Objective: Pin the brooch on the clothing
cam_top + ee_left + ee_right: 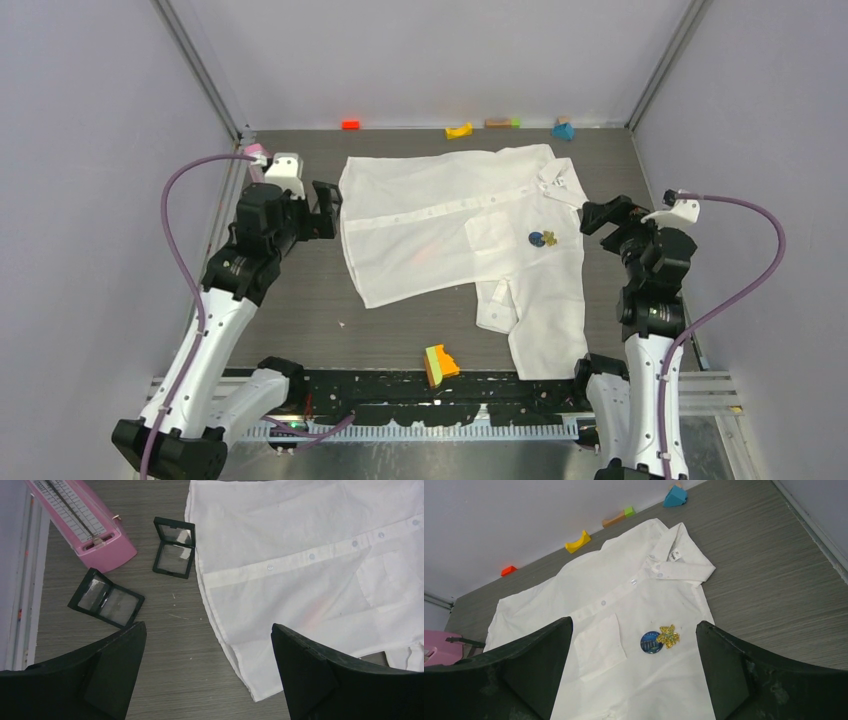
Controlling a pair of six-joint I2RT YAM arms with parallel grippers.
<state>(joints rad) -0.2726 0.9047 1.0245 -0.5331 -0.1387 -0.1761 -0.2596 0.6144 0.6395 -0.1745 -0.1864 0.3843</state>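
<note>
Looks past laying the brooch (659, 640) on the white shirt (430, 220); with left claw (207, 630), right claw (634, 624) agape, empty, calls for checking the pin

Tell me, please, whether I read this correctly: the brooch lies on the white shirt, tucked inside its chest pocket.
Not quite: the brooch does lie on the shirt, but beside the pocket, out in the open, not inside it. The right wrist view shows this.

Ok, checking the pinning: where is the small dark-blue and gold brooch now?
Top view: the brooch lies on the white long-sleeved shirt, right of centre, between its chest pocket and the right gripper.
</note>
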